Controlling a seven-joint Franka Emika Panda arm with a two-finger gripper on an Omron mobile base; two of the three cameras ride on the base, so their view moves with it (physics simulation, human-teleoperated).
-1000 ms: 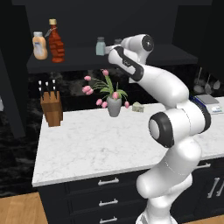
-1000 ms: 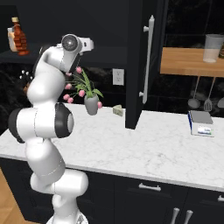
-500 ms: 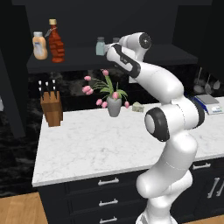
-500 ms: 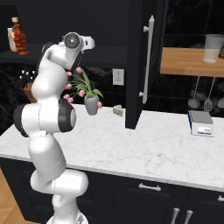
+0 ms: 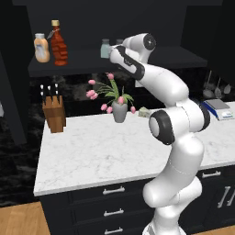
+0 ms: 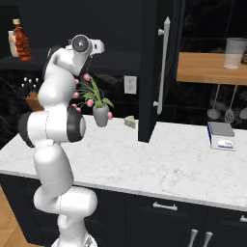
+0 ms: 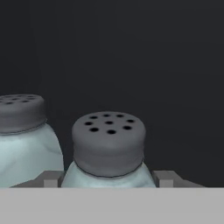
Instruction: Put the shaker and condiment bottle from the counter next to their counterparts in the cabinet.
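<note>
In the hand view my gripper (image 7: 109, 179) is shut on the shaker (image 7: 108, 144), a pale blue-grey one with a holed grey cap. One fingertip presses each side of its body. Its twin (image 7: 22, 135) stands close on the left. From the left base view the hand (image 5: 120, 55) reaches onto the cabinet shelf (image 5: 156, 57) beside the twin shaker (image 5: 105, 48). Farther left on the shelf, the dark red condiment bottle (image 5: 58, 43) stands next to the squat orange bottle (image 5: 41, 48). Both also show in the right base view: condiment bottle (image 6: 21, 43), orange bottle (image 6: 10, 43).
On the marble counter (image 5: 101, 151) stand a knife block (image 5: 53, 112), a vase of pink flowers (image 5: 119, 110) and a kitchen scale (image 5: 219, 109). An open black cabinet door (image 6: 154, 72) hangs right of the arm. A wooden shelf (image 6: 212, 67) carries a jar.
The arm's elbow and lower links have shifted slightly. The hand stays at the shelf, still closed on the shaker.
</note>
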